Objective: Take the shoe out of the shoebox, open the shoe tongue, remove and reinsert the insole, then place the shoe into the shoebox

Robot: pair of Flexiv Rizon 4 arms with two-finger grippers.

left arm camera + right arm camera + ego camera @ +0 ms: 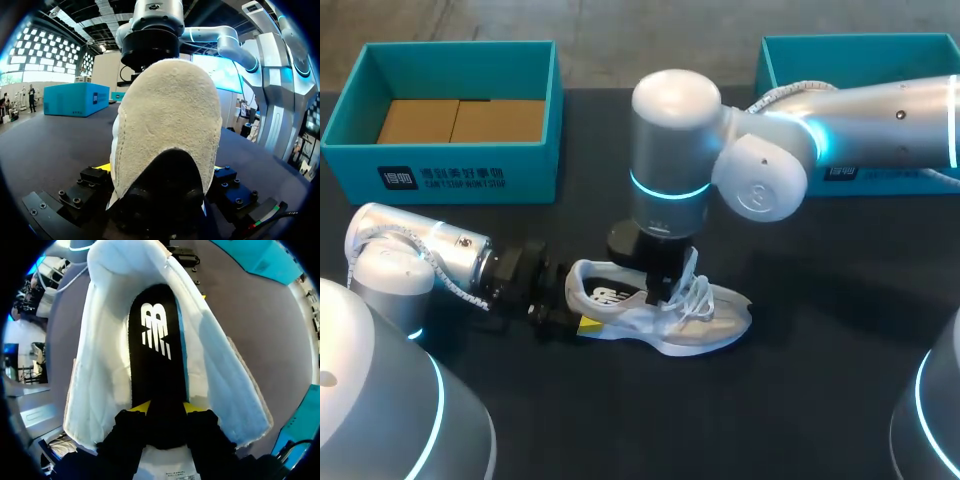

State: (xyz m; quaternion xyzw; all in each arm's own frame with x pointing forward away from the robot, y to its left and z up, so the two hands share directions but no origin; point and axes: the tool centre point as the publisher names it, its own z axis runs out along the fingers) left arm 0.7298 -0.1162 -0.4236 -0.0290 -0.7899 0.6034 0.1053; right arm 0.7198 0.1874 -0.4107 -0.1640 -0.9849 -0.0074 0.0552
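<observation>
My right gripper (166, 409) sits inside the shoe (665, 318), fingers pinched on the black insole (155, 355); my left gripper (580, 316) clamps the shoe's heel from both sides

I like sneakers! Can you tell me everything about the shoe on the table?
The shoe is a white sneaker with white laces, a fuzzy cream heel and a black insole inside. It sits sole down on the dark table. The left gripper clamps its heel; the right gripper reaches into the opening, pinching the insole.
</observation>
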